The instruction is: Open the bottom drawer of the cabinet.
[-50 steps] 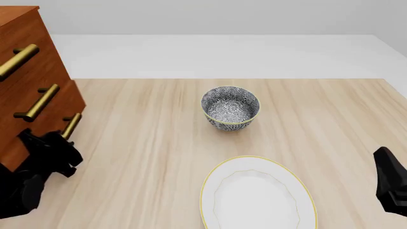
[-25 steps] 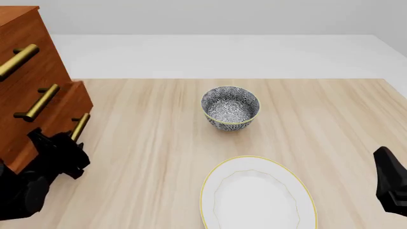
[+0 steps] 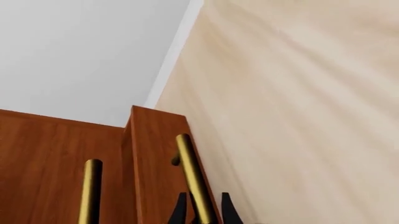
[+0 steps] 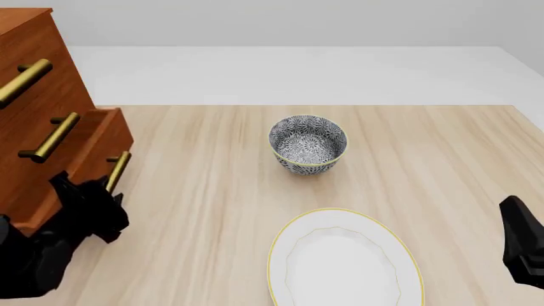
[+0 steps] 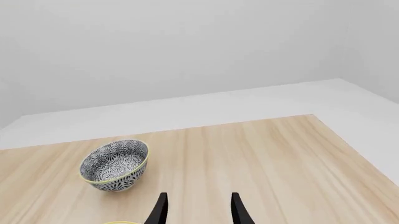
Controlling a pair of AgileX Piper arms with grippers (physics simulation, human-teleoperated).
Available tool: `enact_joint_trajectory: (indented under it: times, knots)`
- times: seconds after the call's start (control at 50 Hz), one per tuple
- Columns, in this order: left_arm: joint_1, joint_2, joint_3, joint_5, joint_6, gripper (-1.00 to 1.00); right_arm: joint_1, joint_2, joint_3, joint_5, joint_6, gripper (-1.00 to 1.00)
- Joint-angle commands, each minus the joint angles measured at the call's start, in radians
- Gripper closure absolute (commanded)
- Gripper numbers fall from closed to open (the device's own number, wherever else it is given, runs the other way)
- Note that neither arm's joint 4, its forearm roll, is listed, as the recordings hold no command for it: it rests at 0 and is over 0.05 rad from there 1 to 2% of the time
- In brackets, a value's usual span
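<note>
The cabinet [image 4: 34, 83] stands at the table's left edge, reddish-brown with three brass bar handles. The bottom drawer [image 4: 98, 143] sticks out a little from the cabinet front. Its brass handle [image 4: 117, 171] is gripped at the lower end by my left gripper [image 4: 106, 201], which is shut on it. In the left wrist view the two black fingertips close on the bottom drawer's handle [image 3: 194, 179], with the drawer front [image 3: 153, 158] beside it. My right gripper [image 5: 197, 210] is open and empty, low at the table's right front [image 4: 523, 248].
A patterned black-and-white bowl [image 4: 307, 144] sits mid-table, also in the right wrist view [image 5: 115, 164]. A white plate with a yellow rim [image 4: 344, 261] lies at the front centre. The middle drawer's handle [image 3: 90, 191] shows beside the gripped one.
My left gripper has moved to the right and toward me with the handle in it. The bottom drawer has slid further out of the cabinet. The right arm has not moved.
</note>
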Motion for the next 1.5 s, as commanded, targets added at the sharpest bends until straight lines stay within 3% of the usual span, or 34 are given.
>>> enact_joint_trajectory:
  times: [0.02,0.54,1.18,1.2,1.5]
  knots:
    - [-0.042,-0.062,0.074,-0.049,0.031,1.0,0.0,0.0,0.0,0.0,0.001,-1.0]
    - [-0.098,-0.033,0.049,-0.049,0.036,1.0,-0.004,0.0,0.0,0.004,0.001,-1.0]
    - [-0.092,0.013,0.016,-0.049,0.035,1.0,-0.005,0.0,0.0,0.009,0.003,-1.0]
    - [-0.088,0.017,0.013,-0.049,0.035,-1.0,-0.004,0.0,0.0,0.009,0.003,-1.0]
    - [-0.087,-0.009,0.033,-0.049,0.052,-1.0,-0.004,0.0,0.0,0.006,0.005,-1.0]
